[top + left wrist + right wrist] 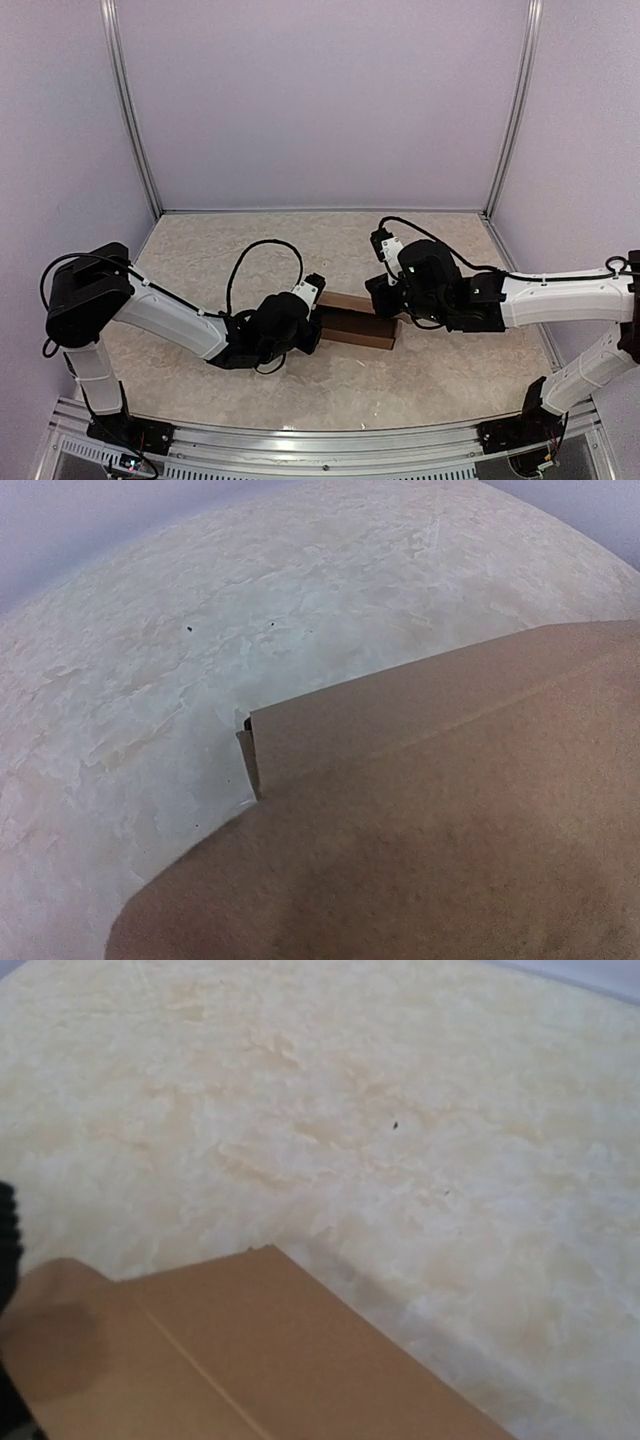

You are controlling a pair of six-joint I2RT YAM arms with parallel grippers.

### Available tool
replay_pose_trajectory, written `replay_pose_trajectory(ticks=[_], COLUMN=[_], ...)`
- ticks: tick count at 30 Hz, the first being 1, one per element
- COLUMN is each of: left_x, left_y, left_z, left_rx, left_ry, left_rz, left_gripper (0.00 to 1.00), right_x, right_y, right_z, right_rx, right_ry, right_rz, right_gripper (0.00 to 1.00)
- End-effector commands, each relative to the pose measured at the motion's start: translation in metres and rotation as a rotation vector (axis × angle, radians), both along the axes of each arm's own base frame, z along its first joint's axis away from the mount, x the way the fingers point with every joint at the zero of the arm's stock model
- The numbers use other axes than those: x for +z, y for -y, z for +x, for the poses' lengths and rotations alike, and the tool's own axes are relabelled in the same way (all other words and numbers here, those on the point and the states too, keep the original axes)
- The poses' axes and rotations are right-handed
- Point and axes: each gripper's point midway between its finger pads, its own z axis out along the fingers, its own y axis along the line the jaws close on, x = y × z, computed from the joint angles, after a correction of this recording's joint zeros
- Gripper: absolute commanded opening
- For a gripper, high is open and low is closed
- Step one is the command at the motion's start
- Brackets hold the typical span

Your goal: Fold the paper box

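The paper box point(357, 322) is a small open brown carton lying mid-table between both arms. My left gripper point(316, 318) presses against its left end, and my right gripper point(388, 306) sits at its right end, over the top. In the left wrist view the paper box point(450, 810) fills the lower right and hides the fingers; a side panel edge shows at its corner. In the right wrist view a creased top panel of the paper box point(230, 1360) covers the lower left, and a dark shape point(6, 1250) shows at the left edge. Neither pair of jaws is visible.
The box lies on a mottled beige table top point(200, 250). Pale walls with metal corner posts point(135, 130) enclose the back and sides. An aluminium rail point(320, 440) carrying the arm bases runs along the near edge.
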Motion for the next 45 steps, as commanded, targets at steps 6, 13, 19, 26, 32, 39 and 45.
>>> replay_pose_trajectory(ticks=[6,13,19,26,32,39,45], left_x=[0.002,0.020,0.038,0.043,0.075,0.103,0.107], left_y=[0.003,-0.003,-0.007,-0.026,-0.038,-0.040,-0.046], left_z=[-0.008,-0.014,-0.034,-0.068,-0.059,-0.030,0.001], left_rx=[-0.022,-0.034,-0.115,-0.209,-0.176,-0.178,-0.150], left_ry=[0.015,0.016,-0.035,-0.140,-0.110,-0.132,-0.198], left_rz=[0.025,-0.011,-0.054,-0.114,-0.123,-0.229,-0.288], left_gripper=[0.38,0.48,0.52,0.54,0.56,0.50,0.49], right_x=[-0.025,-0.061,-0.091,-0.113,-0.126,-0.113,-0.081], right_y=[-0.021,-0.016,-0.017,-0.015,-0.013,-0.012,-0.008], right_z=[0.023,0.028,0.025,0.022,0.018,0.013,0.010], right_rx=[-0.084,-0.145,-0.169,-0.179,-0.177,-0.141,-0.117], right_ry=[-0.044,-0.075,-0.104,-0.124,-0.137,-0.123,-0.098], right_rz=[0.058,0.042,0.003,-0.038,-0.073,-0.070,-0.070], right_gripper=[0.00,0.00,0.00,0.00,0.00,0.00,0.01])
